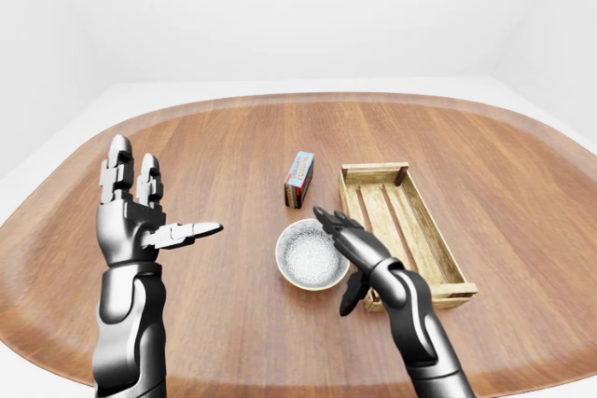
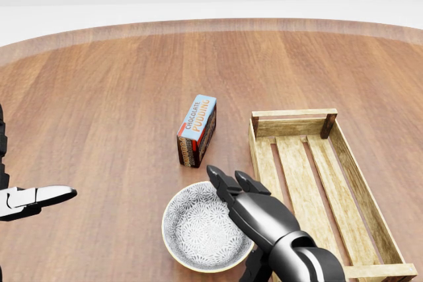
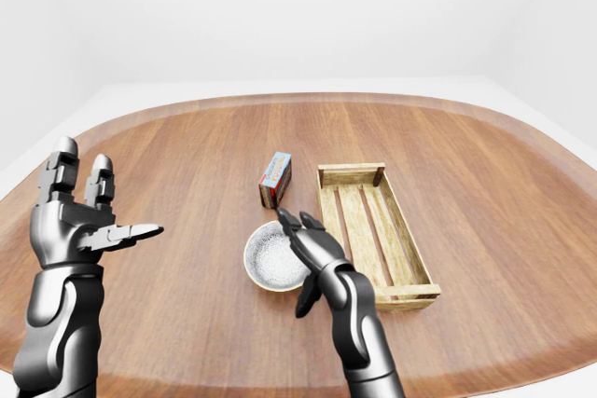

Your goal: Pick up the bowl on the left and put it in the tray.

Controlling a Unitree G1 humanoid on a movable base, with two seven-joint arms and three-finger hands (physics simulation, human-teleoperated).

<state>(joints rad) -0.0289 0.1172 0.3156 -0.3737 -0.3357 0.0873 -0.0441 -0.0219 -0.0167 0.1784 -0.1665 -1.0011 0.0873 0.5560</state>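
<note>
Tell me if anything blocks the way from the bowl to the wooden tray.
Nothing visible does. In the head view the tray lies just to the right of the bowl; the chocolate pudding box stands above the bowl, off that path. Only the open right hand hangs over the bowl's right rim.

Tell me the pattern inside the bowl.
Dense grey-and-white floral mottling inside the bowl, tan rim; clearest in head view.
</note>
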